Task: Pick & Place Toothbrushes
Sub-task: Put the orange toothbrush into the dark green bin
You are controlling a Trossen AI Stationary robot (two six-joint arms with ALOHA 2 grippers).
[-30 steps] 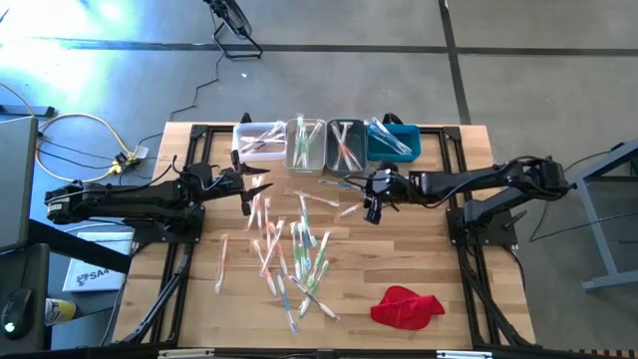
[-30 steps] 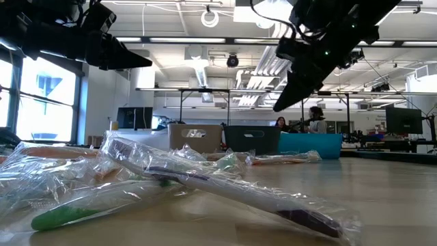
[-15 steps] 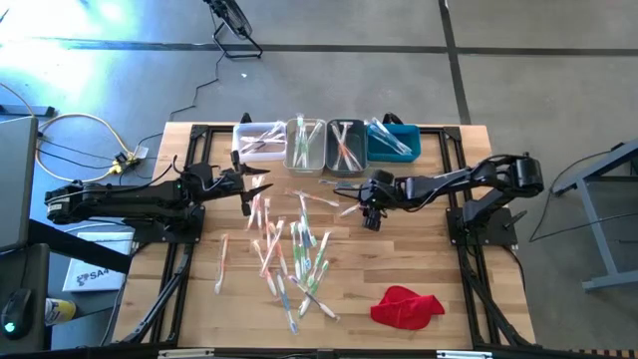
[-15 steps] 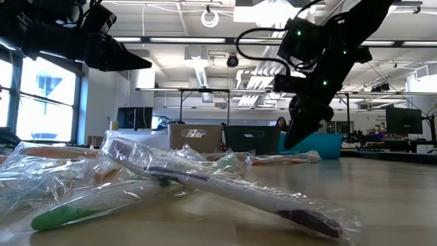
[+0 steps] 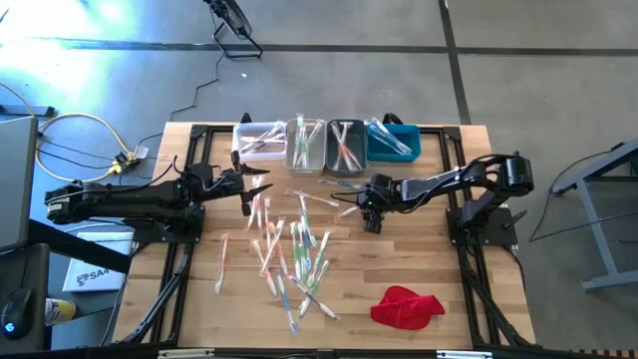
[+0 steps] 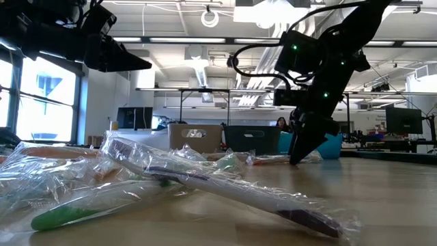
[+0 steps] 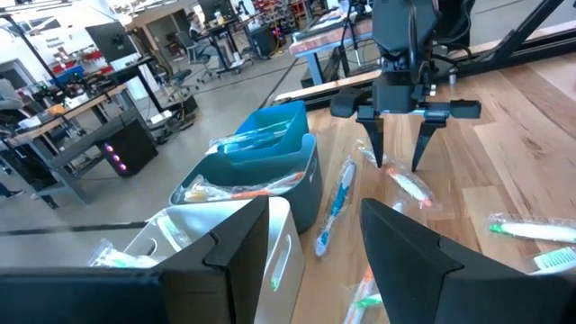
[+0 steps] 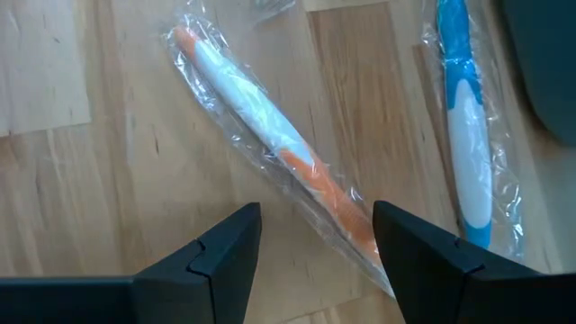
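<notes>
An orange-and-white toothbrush [image 8: 288, 162] in a crinkled clear wrapper lies flat on the wooden table [image 5: 439, 249], right of the scattered pile of toothbrushes [image 5: 289, 249]. The right gripper [image 5: 372, 221] hangs low over it, fingers spread to either side, holding nothing. A blue-and-white toothbrush [image 8: 468, 144] lies just beside. The left gripper [image 5: 261, 186] waits open and empty near the far bins [image 5: 324, 143]. A red cloth [image 5: 404, 305] lies near right.

Bright ceiling lights, window glare, blurred foreground wrappers.

High view overhead; low view level at tabletop; right wrist view close, left wrist view wide, both showing orange toothbrush [image 8: 279, 153].
</notes>
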